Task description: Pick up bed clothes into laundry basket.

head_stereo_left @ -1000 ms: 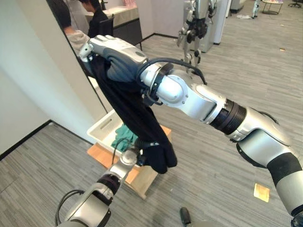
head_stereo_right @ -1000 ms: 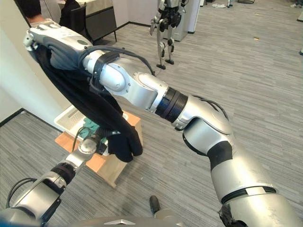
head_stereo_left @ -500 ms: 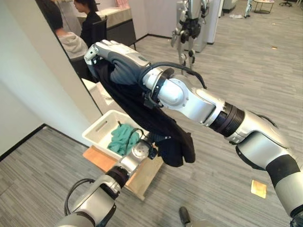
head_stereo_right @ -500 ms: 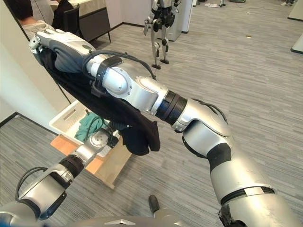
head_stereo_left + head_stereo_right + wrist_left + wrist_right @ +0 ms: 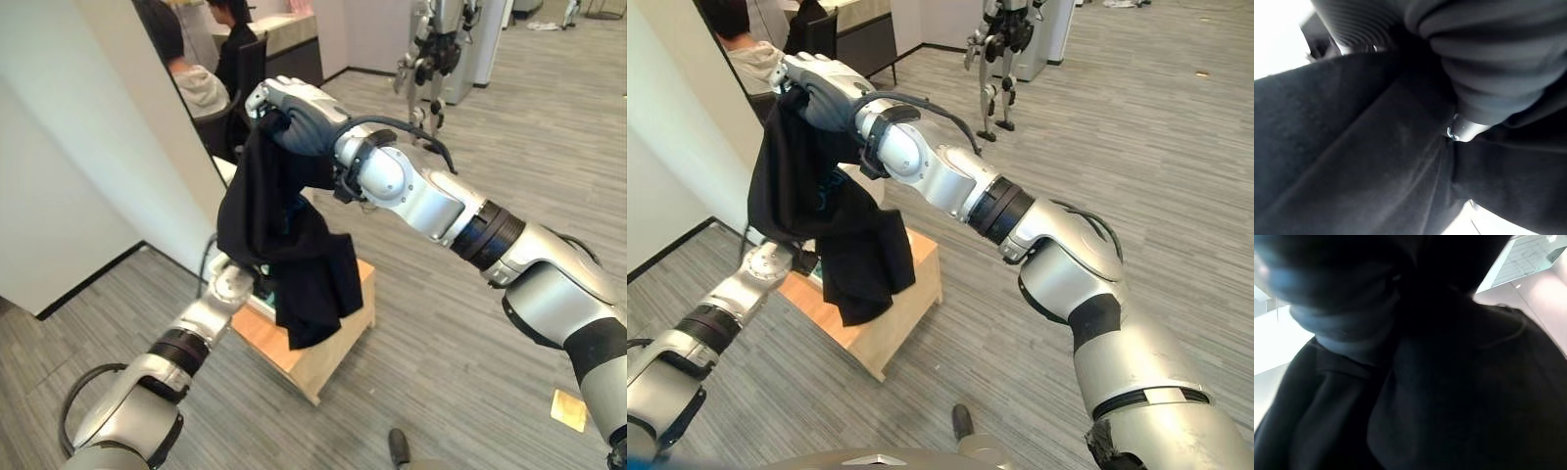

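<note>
My right hand (image 5: 294,108) fingers are clamping the black fabric garment (image 5: 279,235); left fingers unreadable. Risk: hem snagging the wooden stool (image 5: 328,343).

One black garment (image 5: 284,245) hangs at the picture's centre. One low wooden stand (image 5: 328,338) sits beneath it, at about 6 o'clock from the cloth. Two robot hands are counted: the right hand (image 5: 284,103) at 12 o'clock above the garment, the left hand (image 5: 230,284) at 8 o'clock. One other humanoid robot (image 5: 436,54) stands at 1 o'clock. Two seated people (image 5: 201,83) are at 11 o'clock.
</note>
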Robot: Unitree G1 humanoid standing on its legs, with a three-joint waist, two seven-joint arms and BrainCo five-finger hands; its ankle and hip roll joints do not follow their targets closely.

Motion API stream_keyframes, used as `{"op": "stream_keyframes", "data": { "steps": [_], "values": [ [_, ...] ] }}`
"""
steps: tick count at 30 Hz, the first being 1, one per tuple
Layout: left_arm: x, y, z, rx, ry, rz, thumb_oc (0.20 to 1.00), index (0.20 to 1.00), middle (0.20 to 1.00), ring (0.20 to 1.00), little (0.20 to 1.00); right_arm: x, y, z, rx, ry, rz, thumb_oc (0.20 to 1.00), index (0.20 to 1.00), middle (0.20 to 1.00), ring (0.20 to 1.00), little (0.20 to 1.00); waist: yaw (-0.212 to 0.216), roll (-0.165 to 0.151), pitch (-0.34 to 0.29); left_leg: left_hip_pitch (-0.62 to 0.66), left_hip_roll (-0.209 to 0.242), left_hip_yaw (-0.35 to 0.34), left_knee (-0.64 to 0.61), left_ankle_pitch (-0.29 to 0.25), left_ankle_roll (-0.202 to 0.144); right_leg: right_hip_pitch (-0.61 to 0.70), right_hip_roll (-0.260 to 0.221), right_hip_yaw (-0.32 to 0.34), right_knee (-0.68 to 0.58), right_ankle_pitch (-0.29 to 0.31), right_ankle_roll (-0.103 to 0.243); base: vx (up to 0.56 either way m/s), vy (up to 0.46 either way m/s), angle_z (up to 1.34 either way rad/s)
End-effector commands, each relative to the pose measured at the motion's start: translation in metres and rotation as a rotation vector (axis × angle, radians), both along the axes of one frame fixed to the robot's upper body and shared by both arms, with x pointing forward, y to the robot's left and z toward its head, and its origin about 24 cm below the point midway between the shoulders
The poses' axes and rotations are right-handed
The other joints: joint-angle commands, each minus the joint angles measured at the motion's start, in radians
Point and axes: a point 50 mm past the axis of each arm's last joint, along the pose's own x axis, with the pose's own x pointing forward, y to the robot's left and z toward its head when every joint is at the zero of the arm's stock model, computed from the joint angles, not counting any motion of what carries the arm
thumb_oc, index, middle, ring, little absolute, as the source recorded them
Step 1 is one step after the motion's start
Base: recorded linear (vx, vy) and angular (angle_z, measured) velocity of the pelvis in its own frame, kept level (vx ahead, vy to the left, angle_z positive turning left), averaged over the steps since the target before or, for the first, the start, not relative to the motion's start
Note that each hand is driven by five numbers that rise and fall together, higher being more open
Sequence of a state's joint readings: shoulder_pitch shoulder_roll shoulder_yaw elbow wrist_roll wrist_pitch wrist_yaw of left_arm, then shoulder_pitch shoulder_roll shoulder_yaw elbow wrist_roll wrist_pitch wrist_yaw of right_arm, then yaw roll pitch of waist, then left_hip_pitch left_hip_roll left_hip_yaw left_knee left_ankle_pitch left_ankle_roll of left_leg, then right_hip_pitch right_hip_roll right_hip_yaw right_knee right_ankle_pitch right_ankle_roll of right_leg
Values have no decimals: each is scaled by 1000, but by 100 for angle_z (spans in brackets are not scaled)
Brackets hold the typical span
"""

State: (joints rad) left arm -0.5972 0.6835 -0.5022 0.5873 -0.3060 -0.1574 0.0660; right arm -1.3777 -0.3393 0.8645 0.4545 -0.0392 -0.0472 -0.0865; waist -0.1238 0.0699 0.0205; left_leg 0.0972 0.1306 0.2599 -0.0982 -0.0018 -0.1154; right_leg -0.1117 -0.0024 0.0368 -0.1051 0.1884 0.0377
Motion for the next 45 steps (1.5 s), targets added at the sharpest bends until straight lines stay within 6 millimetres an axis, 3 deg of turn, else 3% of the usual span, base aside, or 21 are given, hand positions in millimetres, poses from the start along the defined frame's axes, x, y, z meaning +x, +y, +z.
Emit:
{"op": "stream_keyframes", "data": {
  "steps": [1, 8, 9, 10, 11, 12, 13, 14, 16, 18, 19, 20, 21, 26, 28, 31, 35, 41, 45],
  "values": [
    [19, 1, 64, -10, -232, 2, 200, 200, 200, 200, 200, 11, -17, 43, 132, -54, -79, 200, 200, 200, 200, 200, 11, -18, 10, 1, 4, -17, 11, 19, 8, 117, -64, -27, 18, -165, 58, 0, 0, 0],
    [15, 13, 89, 62, -295, -5, 200, 200, 200, 200, 200, 18, -55, 26, 138, 17, -116, 200, 200, 200, 200, 200, 2, -3, 18, 2, 0, -14, 11, 18, 9, 116, -65, -26, 18, -162, 60, 0, 0, 0],
    [14, 16, 97, 85, -308, -15, 200, 200, 200, 200, 200, 21, -73, 14, 151, 67, -137, 200, 200, 200, 200, 200, -3, 3, 22, 2, -1, -10, 11, 18, 10, 115, -67, -26, 18, -161, 61, 0, 0, 0],
    [14, 17, 101, 95, -314, -15, 200, 200, 200, 200, 200, 22, -78, 7, 157, 98, -138, 200, 200, 200, 200, 200, -4, 6, 24, 2, -1, -9, 11, 18, 10, 115, -68, -26, 18, -160, 61, -30, 0, 0],
    [13, 18, 109, 120, -331, -26, 200, 200, 200, 200, 200, 27, -89, -12, 190, 192, -150, 551, 551, 551, 551, 551, -7, 12, 29, 1, -2, -8, 11, 19, 11, 112, -70, -25, 18, -158, 63, -31, 4, -2],
    [12, 17, 121, 175, -357, -46, 200, 200, 200, 200, 200, 31, -98, -30, 181, 269, -168, 1000, 1000, 1000, 1000, 1000, -9, 16, 31, 0, -3, -7, 11, 19, 11, 110, -71, -24, 18, -157, 64, -36, 7, -2],
    [11, 24, 138, 208, -388, -40, 200, 200, 200, 200, 200, 35, -117, -57, 172, 381, -217, 1000, 1000, 1000, 1000, 1000, -12, 20, 34, -1, -4, -5, 11, 20, 10, 109, -73, -25, 18, -156, 65, 0, 0, 0],
    [11, 24, 138, 208, -387, -42, 200, 200, 200, 200, 200, 35, -118, -57, 174, 382, -218, 1000, 1000, 1000, 1000, 1000, -11, 19, 33, -1, -4, -5, 11, 20, 10, 109, -73, -25, 18, -156, 65, 0, 0, 0],
    [7, 34, 153, 248, -417, -12, 200, 200, 200, 200, 200, 34, -138, -81, 169, 449, -273, 1000, 1000, 1000, 1000, 1000, -20, 27, 37, -2, -6, 0, 11, 21, 10, 105, -74, -25, 18, -153, 67, 0, 0, 0],
    [4, 40, 160, 281, -431, 9, 200, 200, 200, 200, 200, 28, -161, -117, 248, 569, -326, 1000, 1000, 1000, 1000, 1000, -27, 33, 42, -4, -6, 3, 11, 20, 10, 102, -75, -27, 18, -150, 69, 0, 0, 0],
    [3, 43, 162, 293, -436, 15, 200, 200, 200, 200, 200, 22, -174, -139, 294, 639, -356, 1000, 1000, 1000, 1000, 1000, -28, 32, 42, -4, -7, 2, 11, 19, 11, 101, -76, -29, 18, -150, 70, 0, 0, 0],
    [-1, 49, 166, 309, -443, 31, 200, 200, 200, 200, 200, 3, -199, -190, 343, 775, -441, 1000, 1000, 1000, 1000, 1000, -36, 37, 51, -7, -9, 0, 11, 20, 13, 97, -79, -33, 18, -148, 74, 0, 0, 0],
    [-1, 48, 165, 309, -441, 29, 200, 200, 200, 200, 200, 2, -199, -191, 344, 776, -443, 1000, 1000, 1000, 1000, 1000, -34, 36, 49, -7, -9, -1, 11, 20, 13, 98, -79, -34, 18, -148, 74, -20, -9, 6],
    [-5, 59, 166, 332, -427, 56, 200, 200, 200, 200, 200, -50, -232, -270, 358, 1010, -593, 1000, 1000, 1000, 1000, 1000, -43, 40, 52, -10, -11, -4, 11, 19, 13, 98, -84, -44, 18, -151, 78, 3, -1, 1],
    [-5, 62, 166, 346, -418, 64, 200, 200, 200, 200, 200, -67, -246, -292, 346, 1075, -661, 1000, 1000, 1000, 1000, 1000, -48, 40, 54, -10, -12, -5, 11, 19, 13, 98, -84, -46, 18, -152, 80, 4, -3, 2],
    [-4, 65, 168, 354, -411, 73, 200, 200, 200, 200, 200, -84, -259, -310, 345, 1130, -734, 1000, 1000, 1000, 1000, 1000, -54, 40, 56, -10, -13, -5, 11, 20, 13, 98, -84, -46, 18, -152, 82, 0, 0, 1],
    [-2, 75, 170, 377, -397, 112, 200, 200, 200, 200, 200, -124, -279, -339, 347, 1238, -833, 1000, 1000, 1000, 1000, 1000, -72, 39, 56, -7, -14, -3, 11, 19, 12, 100, -85, -47, 18, -154, 85, 16, -4, 4],
    [3, 92, 163, 366, -344, 202, 200, 200, 200, 200, 200, -155, -295, -357, 369, 1310, -922, 1000, 1000, 1000, 1000, 1000, -97, 41, 67, -10, -12, -1, 11, 20, 8, 95, -86, -44, 18, -152, 87, 5, -2, 2],
    [8, 96, 167, 364, -334, 238, 200, 200, 200, 200, 200, -163, -295, -360, 376, 1326, -926, 1000, 1000, 1000, 1000, 1000, -110, 41, 75, -15, -11, 2, 11, 22, 7, 87, -84, -44, 18, -150, 89, 0, 0, 0]
  ]
}}
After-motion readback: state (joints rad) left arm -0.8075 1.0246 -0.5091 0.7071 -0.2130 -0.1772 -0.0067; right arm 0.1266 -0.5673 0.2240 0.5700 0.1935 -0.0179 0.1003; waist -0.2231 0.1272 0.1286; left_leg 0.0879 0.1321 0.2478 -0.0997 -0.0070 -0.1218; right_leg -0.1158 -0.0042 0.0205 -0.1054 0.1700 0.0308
